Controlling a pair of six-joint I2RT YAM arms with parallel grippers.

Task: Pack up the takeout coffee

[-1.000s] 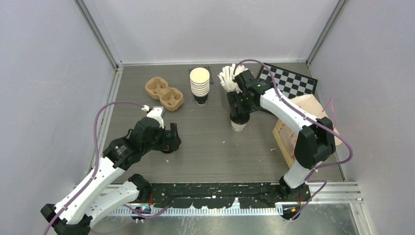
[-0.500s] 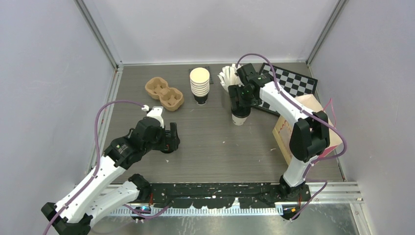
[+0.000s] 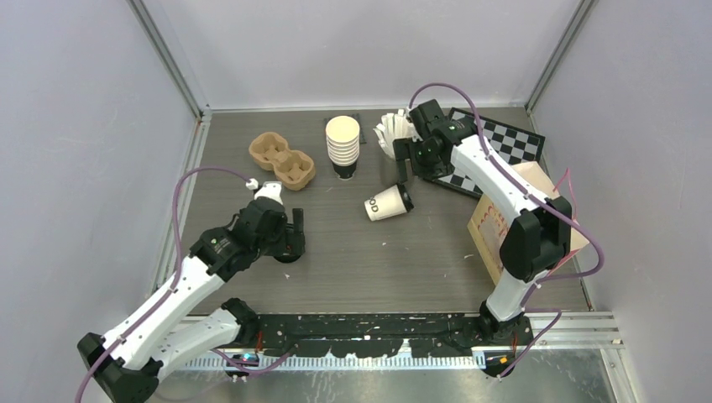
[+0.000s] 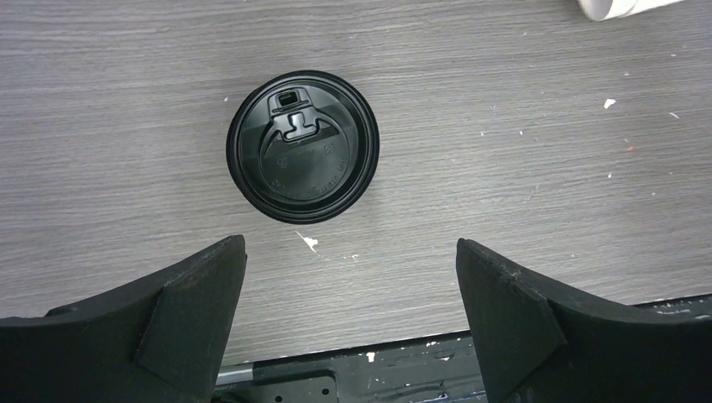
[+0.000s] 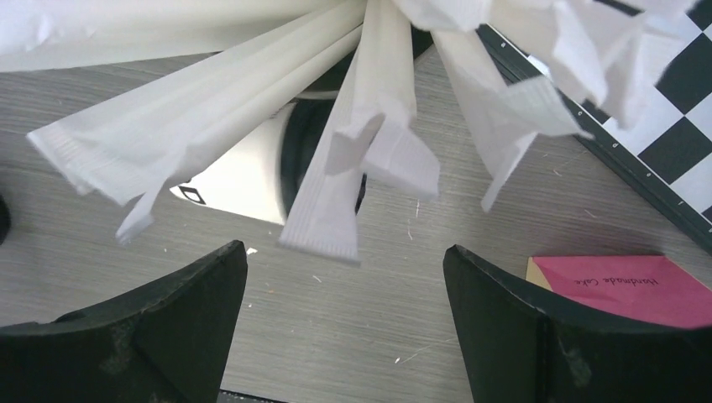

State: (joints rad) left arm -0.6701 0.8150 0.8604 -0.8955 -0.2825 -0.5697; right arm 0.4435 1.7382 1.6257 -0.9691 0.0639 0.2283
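Observation:
One takeout coffee cup [image 3: 386, 203] lies on its side mid-table, its black lid [image 3: 405, 198] pointing right. It shows partly behind straws in the right wrist view [image 5: 239, 176]. My right gripper [image 3: 401, 172] is open and empty just behind it, not touching it. A loose black lid lies flat on the table. My left gripper [image 4: 348, 252] is open with the loose lid just ahead of its fingertips, and in the top view it [image 3: 291, 239] hovers over that lid.
A brown two-hole cup carrier [image 3: 282, 159] sits at the back left. A stack of lidless cups [image 3: 342, 141] and a bunch of paper-wrapped straws [image 3: 390, 133] stand at the back centre. A checkerboard [image 3: 495, 141] and a brown paper bag [image 3: 520, 206] are at the right.
My right gripper opened and drew back from the cup it held. That cup tipped over onto its side and now lies to the left. The left arm barely moved.

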